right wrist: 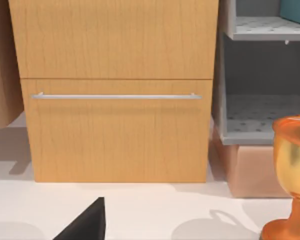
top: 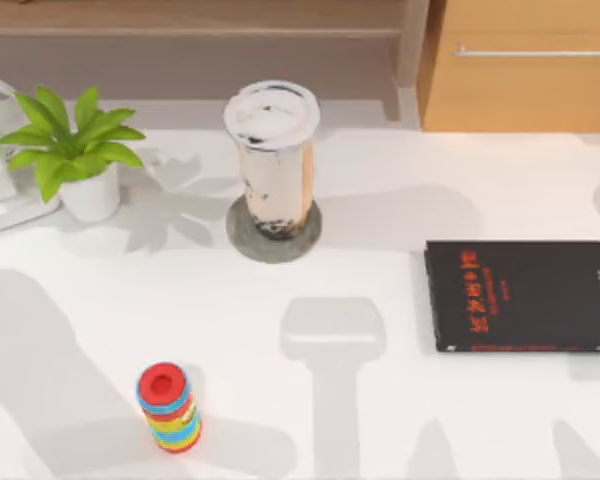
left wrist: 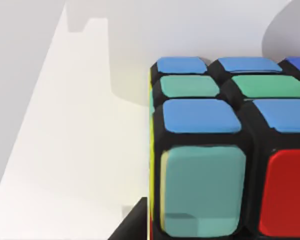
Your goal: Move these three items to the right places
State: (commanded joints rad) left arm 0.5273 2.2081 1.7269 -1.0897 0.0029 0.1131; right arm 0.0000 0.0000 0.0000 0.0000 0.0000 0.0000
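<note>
Standing on the coaster (top: 273, 240), the cup (top: 273, 160), no end effector touching

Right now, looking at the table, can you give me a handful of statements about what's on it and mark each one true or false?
1. The cup of milky tea stands upright on the round grey coaster. True.
2. The black book lies near the table's left edge. False: it lies flat at the right side.
3. A potted green plant stands at the left, behind the striped ring toy. True.
4. A teal book rests on top of the black book. False: nothing lies on its cover.
5. The left wrist view looks closely at a puzzle cube with blue, green and red tiles. True.
</note>
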